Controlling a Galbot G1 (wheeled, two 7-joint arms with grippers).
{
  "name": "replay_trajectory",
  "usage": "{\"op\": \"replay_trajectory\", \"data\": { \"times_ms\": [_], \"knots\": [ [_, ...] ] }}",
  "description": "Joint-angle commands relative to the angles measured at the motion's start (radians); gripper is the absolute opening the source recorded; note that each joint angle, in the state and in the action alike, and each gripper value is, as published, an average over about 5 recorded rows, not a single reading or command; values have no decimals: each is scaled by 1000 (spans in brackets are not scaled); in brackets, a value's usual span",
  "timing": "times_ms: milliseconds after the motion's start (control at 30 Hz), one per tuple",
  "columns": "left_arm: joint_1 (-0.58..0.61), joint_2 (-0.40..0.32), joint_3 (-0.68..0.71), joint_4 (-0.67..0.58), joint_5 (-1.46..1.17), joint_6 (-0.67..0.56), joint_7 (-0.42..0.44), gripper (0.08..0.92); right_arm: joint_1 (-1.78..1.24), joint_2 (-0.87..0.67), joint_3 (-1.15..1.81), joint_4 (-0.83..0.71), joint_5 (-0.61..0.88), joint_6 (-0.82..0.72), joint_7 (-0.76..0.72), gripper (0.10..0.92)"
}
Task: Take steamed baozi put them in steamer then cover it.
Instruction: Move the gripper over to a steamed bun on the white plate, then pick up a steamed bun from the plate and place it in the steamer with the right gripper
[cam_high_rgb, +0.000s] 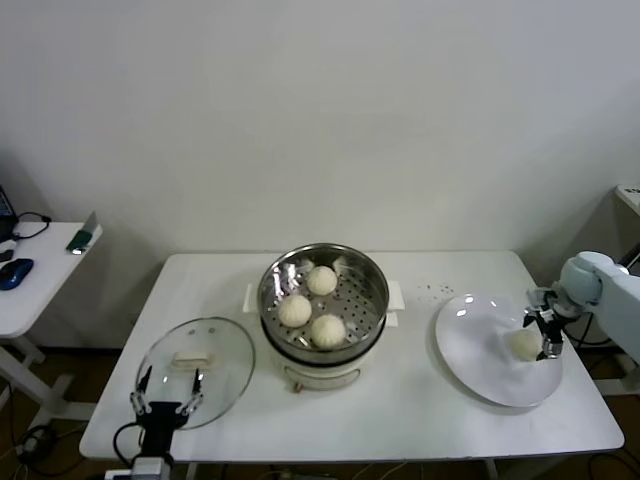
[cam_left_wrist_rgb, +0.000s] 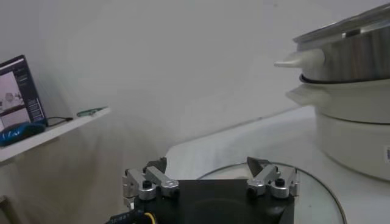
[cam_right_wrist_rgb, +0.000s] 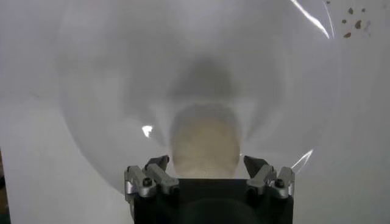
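Reaching for last baozi (cam_high_rgb: 523, 343) on white plate (cam_high_rgb: 470, 340), right side of frame: right gripper (cam_high_rgb: 546, 335) spread wide around it, nothing squeezed yet. Three buns sit in steamer (cam_high_rgb: 323, 292), center. Left gripper (cam_high_rgb: 166, 398) released, lower left, by cover (cam_high_rgb: 225, 350). Soft bun could squash or roll away if pinch lands off-center.

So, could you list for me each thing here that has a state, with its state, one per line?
steamer: uncovered, holding three baozi.
three baozi: resting on the perforated tray.
fourth baozi: on the white plate, between the open fingers of the right claw, not gripped.
glass lid: flat on the table, beside the steamer.
left claw: open, at the lid's near edge, holding nothing.
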Motion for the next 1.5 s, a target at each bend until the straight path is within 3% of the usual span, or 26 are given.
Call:
{"op": "replay_trajectory", "data": {
  "times_ms": [33,233,733,1067,1267,1500],
  "knots": [
    [0,0,1,-4,2,4,-1,823,-23,38,28,-51,-33,9,1,823],
    [0,0,0,-8,4,4,-1,823,-21,38,24,-57,-34,18,-3,807],
    [4,1,-1,-15,3,4,-1,823,29,27,-7,-35,54,7,-4,664],
    [17,3,7,-35,0,0,5,823,503,66,-435,76,470,-111,4,662],
    [16,11,19,-48,4,-2,12,823,808,182,-666,180,744,-203,22,669],
    [25,28,28,-76,12,0,35,823,979,325,-815,280,962,-271,56,670]
  ]
}}
